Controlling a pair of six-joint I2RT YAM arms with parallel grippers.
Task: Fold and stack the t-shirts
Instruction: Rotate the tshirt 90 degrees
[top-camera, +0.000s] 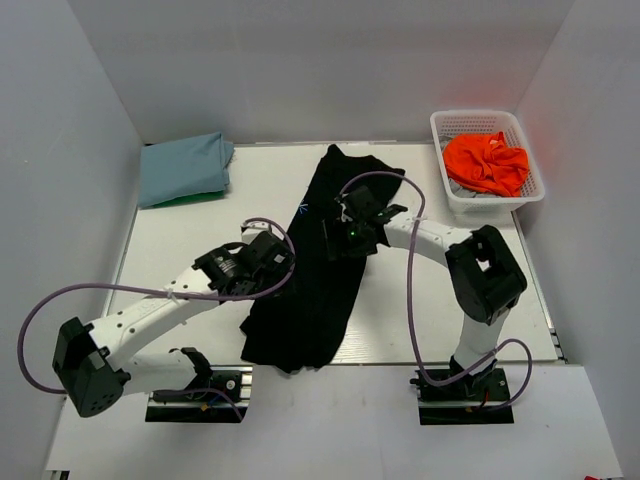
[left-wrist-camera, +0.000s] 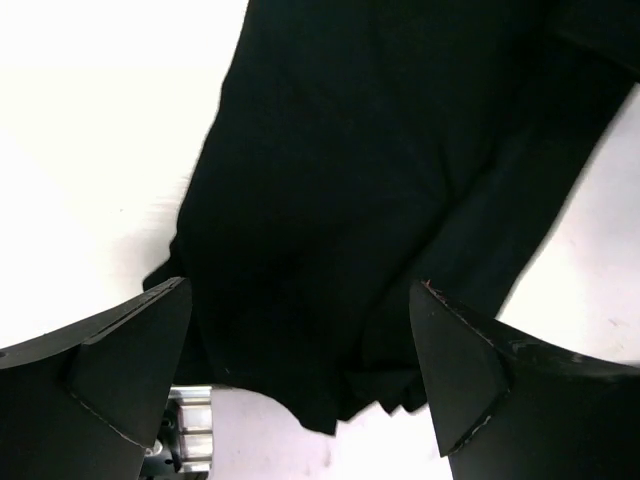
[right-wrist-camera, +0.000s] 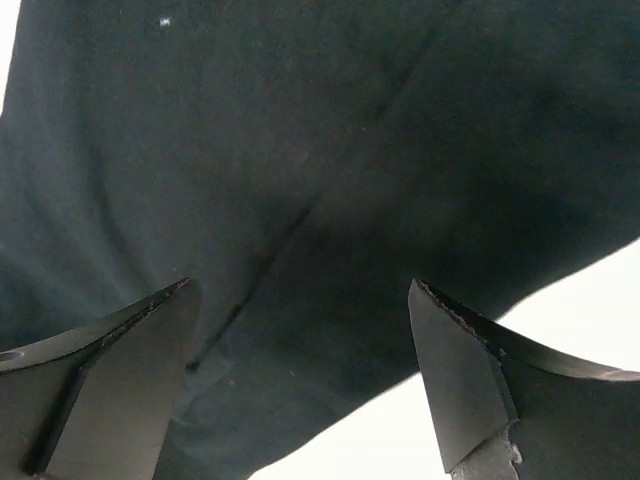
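Note:
A large black t-shirt (top-camera: 320, 260) lies folded lengthwise in a long strip down the middle of the table, with a tiny blue print (top-camera: 304, 208) near its far end. My left gripper (top-camera: 262, 268) hovers open over the strip's left edge; in the left wrist view the black cloth (left-wrist-camera: 380, 180) fills the space beyond my spread fingers (left-wrist-camera: 130, 360). My right gripper (top-camera: 345, 232) is open above the strip's upper middle, black cloth (right-wrist-camera: 300, 150) under it. A folded light blue t-shirt (top-camera: 184, 166) lies on a green one (top-camera: 185, 200) at the far left. An orange t-shirt (top-camera: 486, 162) sits in the basket.
A white mesh basket (top-camera: 487, 122) stands at the far right corner. The black strip's near end hangs close to the table's front edge (top-camera: 400, 362). White walls close in the table on the left, the back and the right.

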